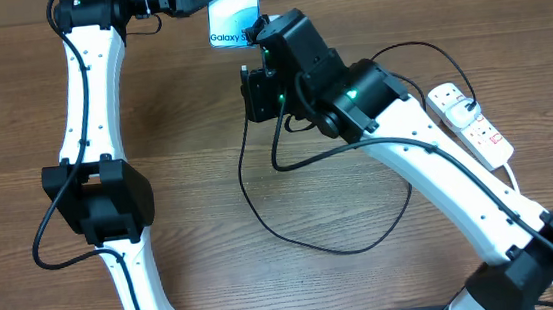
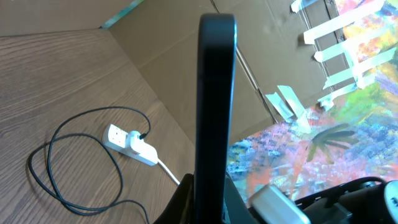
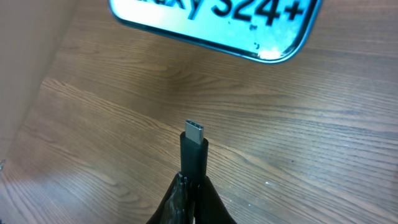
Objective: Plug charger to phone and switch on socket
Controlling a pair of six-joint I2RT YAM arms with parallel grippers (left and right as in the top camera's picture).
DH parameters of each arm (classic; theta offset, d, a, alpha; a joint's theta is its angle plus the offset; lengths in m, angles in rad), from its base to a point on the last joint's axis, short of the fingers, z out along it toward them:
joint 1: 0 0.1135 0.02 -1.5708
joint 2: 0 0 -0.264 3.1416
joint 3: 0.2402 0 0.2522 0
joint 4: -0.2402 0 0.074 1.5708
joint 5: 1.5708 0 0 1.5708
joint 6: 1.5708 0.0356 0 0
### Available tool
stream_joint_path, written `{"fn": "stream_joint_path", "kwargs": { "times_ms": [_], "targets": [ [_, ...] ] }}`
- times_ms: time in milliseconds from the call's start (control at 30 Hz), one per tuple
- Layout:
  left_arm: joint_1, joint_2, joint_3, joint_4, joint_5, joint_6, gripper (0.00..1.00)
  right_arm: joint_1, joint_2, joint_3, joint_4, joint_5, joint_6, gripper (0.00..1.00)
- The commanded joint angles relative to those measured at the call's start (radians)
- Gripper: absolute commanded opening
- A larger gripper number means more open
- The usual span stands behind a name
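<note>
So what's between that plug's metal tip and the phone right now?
Nothing solid: in the right wrist view the gap between the charger plug and the phone is open air, with only the wooden table behind it.

The phone [image 1: 234, 16] is held up above the far middle of the table [image 1: 199, 182]. The charger's plug [image 3: 193, 134] sits just before its near edge, not touching. The socket [image 1: 469, 123] lies at the far right, and the cable [image 1: 242, 178] loops on the table between them.
</note>
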Motion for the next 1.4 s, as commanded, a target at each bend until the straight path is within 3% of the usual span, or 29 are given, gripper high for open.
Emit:
{"fn": "stream_joint_path", "kwargs": {
  "times_ms": [0, 533, 1367],
  "targets": [
    [-0.008, -0.005, 0.008, -0.002, 0.008, -0.014, 0.04, 0.003, 0.012, 0.003, 0.018, 0.013, 0.020, 0.04],
    [-0.008, -0.005, 0.008, 0.011, 0.016, 0.058, 0.04, 0.001, 0.011, 0.008, 0.084, 0.006, 0.020, 0.04],
    [-0.008, -0.005, 0.008, 0.003, 0.046, 0.031, 0.04, -0.040, 0.014, 0.008, 0.119, -0.063, 0.020, 0.04]
  ]
}}
